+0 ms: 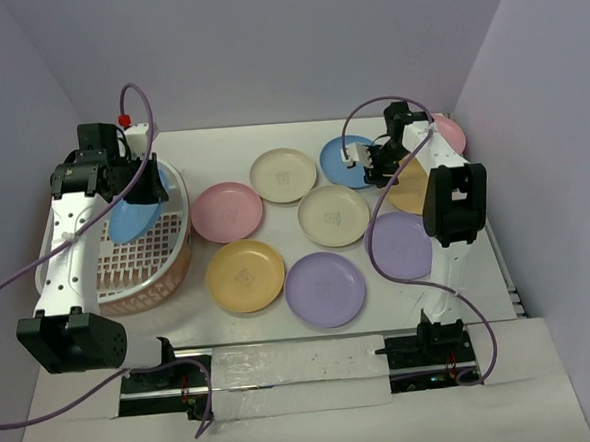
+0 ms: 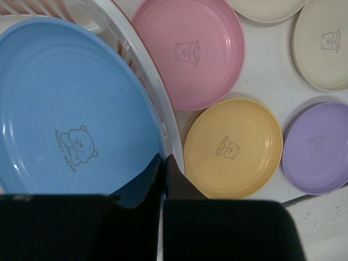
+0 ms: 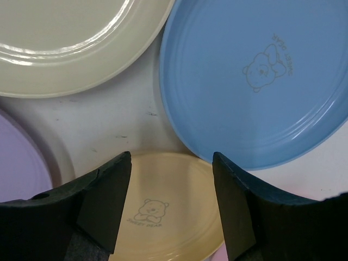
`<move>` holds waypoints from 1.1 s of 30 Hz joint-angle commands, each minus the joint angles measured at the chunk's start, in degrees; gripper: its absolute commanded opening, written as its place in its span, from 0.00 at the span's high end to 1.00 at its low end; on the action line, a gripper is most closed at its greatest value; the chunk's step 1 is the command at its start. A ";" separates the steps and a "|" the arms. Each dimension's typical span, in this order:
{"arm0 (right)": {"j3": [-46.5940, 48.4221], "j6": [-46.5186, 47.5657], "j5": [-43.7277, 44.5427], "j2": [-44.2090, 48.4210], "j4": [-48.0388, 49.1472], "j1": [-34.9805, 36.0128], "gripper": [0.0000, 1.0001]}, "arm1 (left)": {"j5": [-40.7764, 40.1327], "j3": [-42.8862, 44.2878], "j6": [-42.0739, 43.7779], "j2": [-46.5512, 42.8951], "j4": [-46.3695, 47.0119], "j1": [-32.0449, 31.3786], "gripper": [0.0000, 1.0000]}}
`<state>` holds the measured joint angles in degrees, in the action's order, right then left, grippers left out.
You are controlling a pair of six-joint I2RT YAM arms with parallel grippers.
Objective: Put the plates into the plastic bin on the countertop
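My left gripper (image 1: 149, 186) is shut on the rim of a blue plate (image 1: 130, 219) and holds it tilted over the white and pink plastic bin (image 1: 173, 250) at the left. In the left wrist view the closed fingertips (image 2: 163, 161) pinch the blue plate's edge (image 2: 70, 109) beside the bin's rim (image 2: 157, 92). My right gripper (image 1: 377, 166) is open and empty above a yellow plate (image 3: 168, 212), next to a second blue plate (image 3: 261, 70). On the countertop (image 1: 211, 156) lie pink (image 1: 226, 211), cream (image 1: 283, 175), cream (image 1: 334, 216), yellow (image 1: 245, 275) and lilac (image 1: 324, 288) plates.
Another lilac plate (image 1: 402, 245) lies by the right arm and a pink plate (image 1: 450, 131) at the far right. Lilac-grey walls (image 1: 529, 116) bound the counter on three sides. Purple cables loop over both arms.
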<state>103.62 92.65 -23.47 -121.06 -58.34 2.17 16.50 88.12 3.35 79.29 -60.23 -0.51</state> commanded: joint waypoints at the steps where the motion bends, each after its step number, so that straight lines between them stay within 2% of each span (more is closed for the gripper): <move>1: 1.20 3.50 0.36 -1.26 1.78 0.93 0.32 | -0.58 0.76 -0.62 0.63 1.21 1.92 1.00; 11: 2.16 4.53 1.44 -5.41 3.96 2.44 0.33 | -0.86 -0.02 -0.89 1.96 1.52 3.45 1.00; 18: 4.36 5.70 2.57 -8.42 3.27 2.93 0.43 | -1.21 -0.31 -0.75 2.55 1.52 3.99 1.00; 26: 5.08 6.23 5.27 -10.59 3.75 4.07 0.73 | -1.73 0.13 -0.71 3.68 1.61 4.20 1.00; 30: 6.61 3.37 6.16 -11.38 4.70 4.51 1.00 | -2.36 -0.40 -0.63 3.49 1.69 4.20 1.00; 33: 7.04 0.24 6.55 -10.45 7.80 4.60 1.00 | -3.58 -1.05 -0.80 2.57 2.23 4.20 1.00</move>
<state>109.77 97.31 -18.13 -130.74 -50.64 6.49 14.63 87.70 3.16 83.33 -60.14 3.18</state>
